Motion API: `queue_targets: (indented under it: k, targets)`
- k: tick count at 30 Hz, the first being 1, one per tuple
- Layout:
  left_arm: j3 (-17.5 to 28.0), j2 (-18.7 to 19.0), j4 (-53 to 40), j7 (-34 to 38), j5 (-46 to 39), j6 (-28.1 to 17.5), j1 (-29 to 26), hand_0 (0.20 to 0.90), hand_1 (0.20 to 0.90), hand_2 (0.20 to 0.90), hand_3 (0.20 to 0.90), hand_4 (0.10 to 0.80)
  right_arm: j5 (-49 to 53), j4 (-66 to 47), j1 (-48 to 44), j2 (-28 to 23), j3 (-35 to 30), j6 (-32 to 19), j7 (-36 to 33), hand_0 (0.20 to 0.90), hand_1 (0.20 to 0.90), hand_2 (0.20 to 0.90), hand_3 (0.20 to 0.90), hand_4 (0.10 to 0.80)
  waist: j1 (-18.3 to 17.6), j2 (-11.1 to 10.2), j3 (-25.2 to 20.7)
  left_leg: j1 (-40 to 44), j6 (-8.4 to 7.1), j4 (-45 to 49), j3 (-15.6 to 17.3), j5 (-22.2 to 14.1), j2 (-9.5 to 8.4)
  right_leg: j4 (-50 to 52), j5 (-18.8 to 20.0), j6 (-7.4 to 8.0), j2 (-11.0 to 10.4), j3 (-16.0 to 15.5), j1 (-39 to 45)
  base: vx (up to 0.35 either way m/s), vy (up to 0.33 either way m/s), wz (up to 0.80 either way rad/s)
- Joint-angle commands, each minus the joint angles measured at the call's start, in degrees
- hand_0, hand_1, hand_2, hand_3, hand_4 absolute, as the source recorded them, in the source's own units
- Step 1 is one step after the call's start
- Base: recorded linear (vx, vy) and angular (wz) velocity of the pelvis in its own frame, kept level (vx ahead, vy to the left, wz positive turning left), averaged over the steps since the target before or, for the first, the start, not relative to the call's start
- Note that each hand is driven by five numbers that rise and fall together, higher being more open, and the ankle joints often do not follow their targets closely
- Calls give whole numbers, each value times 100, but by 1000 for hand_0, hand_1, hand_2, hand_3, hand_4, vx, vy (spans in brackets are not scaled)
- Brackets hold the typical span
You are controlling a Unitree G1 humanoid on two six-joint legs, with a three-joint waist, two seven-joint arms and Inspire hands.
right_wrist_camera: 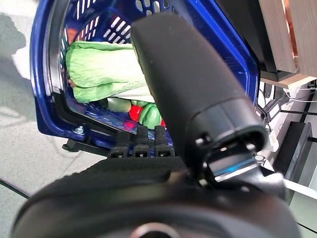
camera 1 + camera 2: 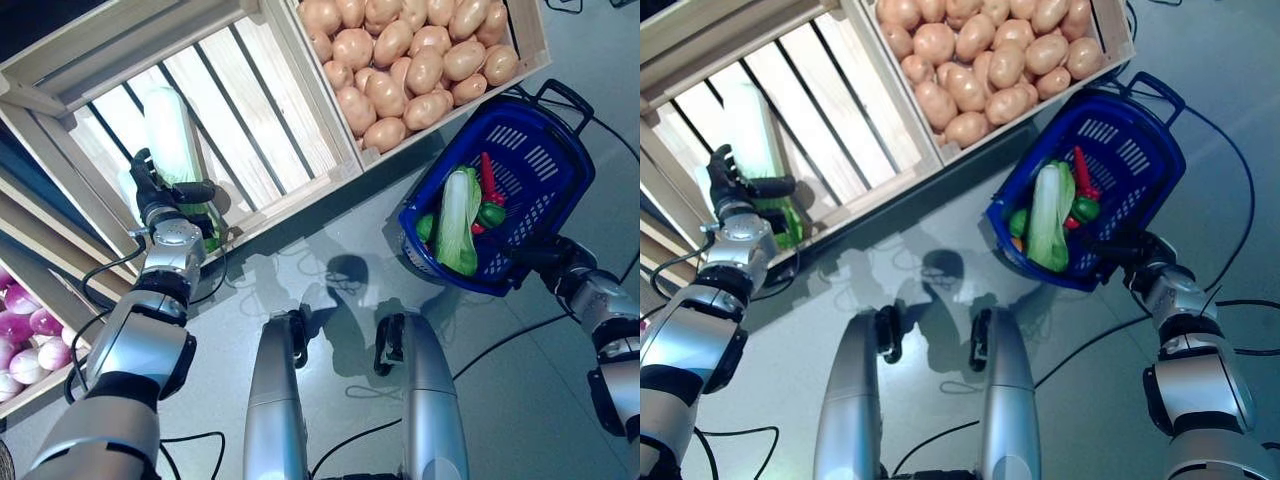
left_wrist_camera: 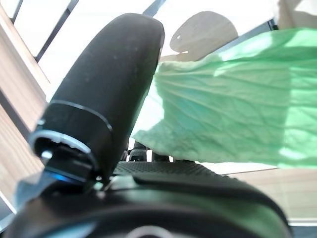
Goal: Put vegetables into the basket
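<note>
While its fingers are open at the leafy green end of a napa cabbage, the left hand sits at the left of the frame, inside a slatted wooden crate that fills the upper left; the cabbage's pale stalk points up the frame. At the lower right, the right hand has its fingers open over the near rim of a blue basket, gripping nothing. Tilted in the right half of the frame, the basket holds another cabbage, a red pepper and a green vegetable. Just above it, a second crate is heaped with potatoes
</note>
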Motion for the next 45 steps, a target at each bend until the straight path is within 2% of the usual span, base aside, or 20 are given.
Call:
queue_targets:
  k: [1, 2, 3, 4, 5, 7, 16, 21, 28, 32, 35, 36, 37, 38, 40, 43, 45]
  targets:
    - [-285, 138, 345, -458, -96, 266, 71, 900, 900, 900, 900, 800, 224, 213, -203, -140, -1, -558, 71, 900, 900, 900, 900, 800, -8, -127, -81, 639, 352, -69, 322, -732, -56, -1101, 888, -23, 14, -19, 349, 0, 0, 0]
    - [-287, 150, 345, -512, -131, 336, 56, 841, 841, 841, 841, 761, 234, 207, -184, -143, -7, -571, 56, 900, 900, 900, 900, 800, -16, -124, -72, 619, 350, -58, 323, -731, -42, -1098, 889, -18, 14, -19, 334, -36, 7, -1]
    - [-299, 161, 367, -577, -223, 423, 49, 648, 648, 648, 648, 632, 249, 206, -161, -143, -14, -583, 41, 900, 900, 900, 900, 800, -25, -120, -64, 625, 350, -75, 330, -732, -27, -1110, 887, -14, 9, -24, 336, 0, 0, 0]
    - [-300, 159, 369, -585, -234, 448, 50, 596, 596, 596, 596, 598, 248, 204, -150, -140, -19, -588, 38, 900, 900, 900, 900, 800, -25, -118, -62, 626, 349, -78, 331, -732, -25, -1115, 887, -11, 7, -26, 340, 0, 0, 0]
    - [-304, 142, 394, -635, -321, 572, 72, 453, 453, 453, 453, 502, 241, 195, -112, -117, -36, -584, 5, 900, 900, 900, 900, 800, -32, -110, -61, 637, 346, -99, 338, -728, -23, -1137, 890, 0, 2, -33, 357, 0, 0, 0]
    - [-301, 111, 439, -763, -323, 646, 138, 300, 300, 300, 300, 400, 197, 204, -93, -106, -54, -517, -23, 900, 900, 900, 900, 800, -32, -100, -77, 692, 338, -160, 350, -714, -29, -1181, 893, 4, 4, -40, 407, 0, 0, 0]
    - [-217, 76, 285, -937, -466, 323, 531, 300, 300, 300, 300, 400, 173, 274, 66, -129, -103, -634, 203, 900, 900, 900, 900, 800, -14, -78, -236, 1025, 293, -426, 378, -687, -19, -1362, 834, -34, -17, -92, 731, 3, 0, -1]
    - [-124, 125, 14, -1034, -435, 133, 732, 300, 300, 300, 300, 400, 96, 63, 128, -93, -34, -767, 357, 900, 900, 900, 900, 800, 13, -103, -506, 1431, 244, -723, 402, -657, -3, -1612, 804, -55, -21, -122, 1123, 62, 3, -1]
    - [161, 118, -1266, -698, -457, -481, 1391, 300, 300, 300, 300, 400, -40, -1235, 799, 145, -109, -1284, 257, 900, 900, 900, 900, 800, 24, -100, -925, 2292, 187, -1516, 453, -463, -38, -2268, 877, -81, -20, -111, 1984, 90, 24, -1]
    - [351, -4, -2147, -666, -342, -791, 1967, 300, 300, 300, 300, 400, 57, -2105, 1393, 400, -386, -1420, 7, 900, 900, 900, 900, 800, 91, -112, -1206, 2975, 166, -2229, 435, -268, -147, -2910, 1002, -47, -24, -152, 2711, 123, 15, 4]
    - [463, -104, -2747, -610, -162, -921, 2367, 300, 300, 300, 300, 400, 55, -2904, 1839, 655, -577, -1701, -495, 900, 900, 900, 900, 800, 143, -144, -1427, 3526, 179, -2817, 385, -89, -269, -3481, 1137, 14, -25, -233, 3307, 133, 14, 7]
    - [501, -143, -2895, -596, -106, -920, 2463, 300, 300, 300, 300, 400, 49, -3202, 1933, 733, -631, -1662, -620, 900, 900, 900, 900, 800, 147, -159, -1504, 3605, 202, -2992, 410, 60, -287, -3729, 1273, -13, -26, -284, 3432, 120, 25, 0]
    - [575, -229, -3127, -601, 26, -965, 2635, 300, 300, 300, 300, 400, 16, -3572, 2110, 903, -719, -1750, -700, 900, 900, 900, 900, 800, 160, -158, -1612, 3846, 193, -3250, 407, 136, -320, -4043, 1346, 8, 4, -326, 3714, 124, 31, 0]
    - [631, -296, -3289, -639, 106, -1007, 2749, 300, 300, 300, 300, 400, -200, -3790, 2233, 1009, -806, -2056, -749, 900, 900, 900, 900, 800, 169, -156, -1714, 4034, 180, -3453, 411, 194, -341, -4299, 1403, 30, 29, -357, 3935, 186, 40, 2]
    - [685, -424, -3565, -644, 234, -1049, 2941, 300, 300, 300, 300, 400, -574, -4243, 2396, 1152, -856, -2198, -872, 900, 900, 900, 900, 800, 180, -138, -1863, 4388, 165, -3860, 440, 329, -350, -4736, 1518, 76, 56, -425, 4305, 181, 46, 9]
    - [777, -604, -4079, -680, 423, -983, 3267, 300, 300, 300, 300, 400, -1109, -4790, 2563, 1332, -889, -2268, -1236, 900, 900, 900, 900, 800, 218, -104, -2134, 4979, 130, -4683, 459, 627, -424, -5567, 1757, 175, 138, -511, 4921, 174, 48, 4]
    - [795, -707, -4440, -709, 490, -967, 3480, 300, 300, 300, 300, 400, -976, -5123, 2623, 1451, -915, -1984, -1057, 900, 900, 900, 900, 800, 242, -88, -2288, 5300, 106, -5217, 461, 825, -472, -6058, 1944, 244, 202, -535, 5237, 99, 39, 0]
